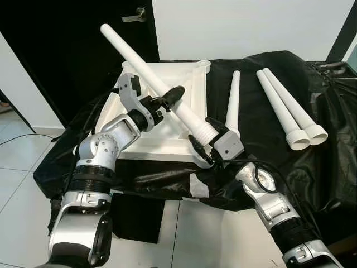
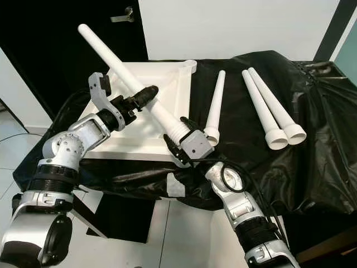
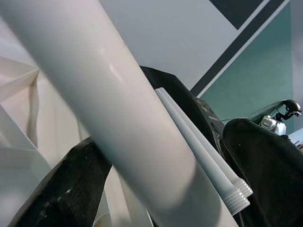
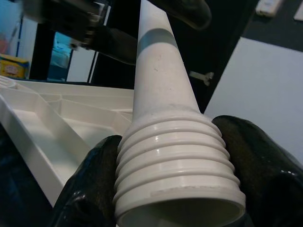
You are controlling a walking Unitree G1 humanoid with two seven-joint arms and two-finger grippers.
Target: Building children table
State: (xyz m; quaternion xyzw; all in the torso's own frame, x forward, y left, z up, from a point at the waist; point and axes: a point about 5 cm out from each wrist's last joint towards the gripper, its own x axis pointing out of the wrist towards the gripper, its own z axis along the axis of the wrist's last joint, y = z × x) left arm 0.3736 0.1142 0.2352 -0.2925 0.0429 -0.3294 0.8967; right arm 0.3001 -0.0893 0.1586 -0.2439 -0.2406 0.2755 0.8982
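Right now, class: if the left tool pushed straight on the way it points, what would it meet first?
Probably the pair of white plastic table legs lying on the black plastic sheet just beyond; depth is unclear. The left tool grips the raised white leg.

Held leg [image 4: 161, 109]: its narrow end runs past the frame edge in the right wrist view, beyond the jaws.
Threaded end [image 4: 177, 179]: lower rim cut off between the right gripper's [image 1: 207, 146] fingers.
Tabletop [image 1: 184, 95]: partly hidden behind the left gripper [image 1: 170, 96].
Left finger [image 3: 61, 189]: blurred, cropped.
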